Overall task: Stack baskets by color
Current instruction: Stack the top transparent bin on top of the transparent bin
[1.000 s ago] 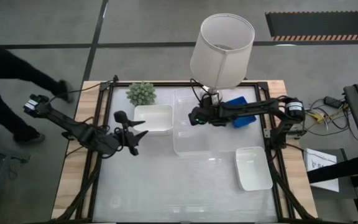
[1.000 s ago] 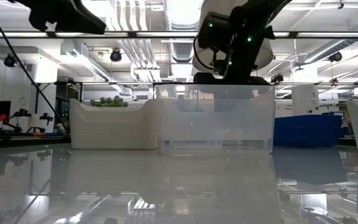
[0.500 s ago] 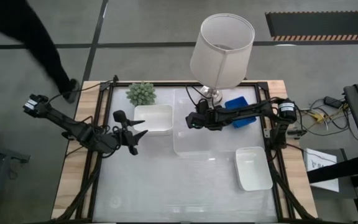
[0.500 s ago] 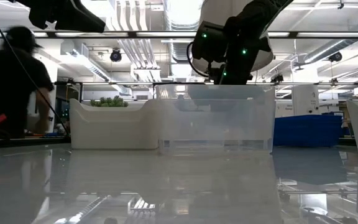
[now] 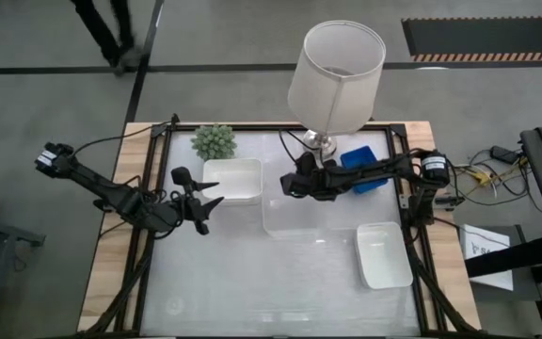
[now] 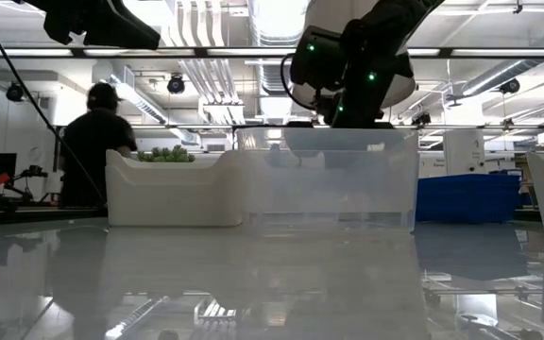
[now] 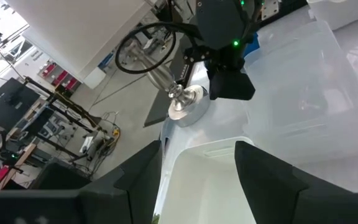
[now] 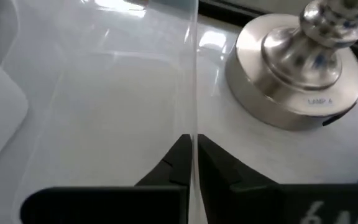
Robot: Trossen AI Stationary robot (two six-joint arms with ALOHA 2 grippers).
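Note:
A clear basket [image 5: 301,209] stands on the table's middle, its far wall next to the lamp base [image 8: 294,74]. My right gripper [image 8: 193,148] reaches in from the right and is shut on that wall's rim. A white basket [image 5: 232,180] rests left of the clear one, another white basket [image 5: 383,254] at the near right, and a blue basket [image 5: 363,169] by the lamp. My left gripper [image 7: 197,163] hovers open just left of the left white basket [image 7: 210,183], touching nothing. My right gripper pinches the upper edge of the clear basket's far wall [image 8: 195,106], one finger inside the basket and one outside, toward the lamp base. The fingers slant down from the table's right and lie along the wall. The basket's bottom [image 6: 329,225] stands on the table.
A lamp with a white shade [image 5: 337,66] stands at the far middle, right beside my right gripper. A small green plant [image 5: 214,141] sits at the far left. A person [image 6: 97,142] is in the room beyond the table.
My right gripper has sunk a little toward the clear basket and shut on its rim. The basket has stayed in place. A person has walked through the room behind the table.

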